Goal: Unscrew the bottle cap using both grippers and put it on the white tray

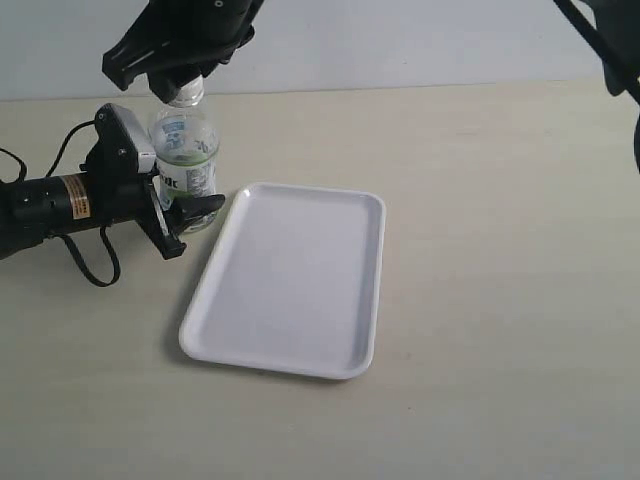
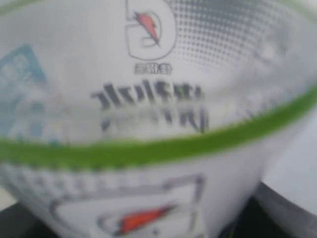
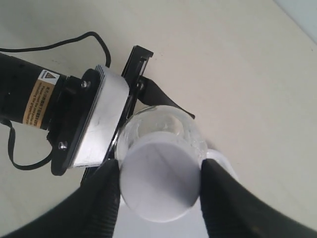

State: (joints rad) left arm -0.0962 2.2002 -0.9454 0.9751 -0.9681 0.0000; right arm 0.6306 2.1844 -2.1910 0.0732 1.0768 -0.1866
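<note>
Closely, ribbed black fingers [image 3: 101, 208] flank (round) cap [image 3: 158, 186].

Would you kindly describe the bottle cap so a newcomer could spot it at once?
Start at the white tray on the table; beside its far left corner in the exterior view stands the bottle, gripped by the left pincer. The bottle cap is the small round white disc on top, pinched by the right pincer, unlike the big rectangular tray.

Beige tabletop [image 1: 500, 200], pale wall [image 1: 400, 40] behind.
</note>
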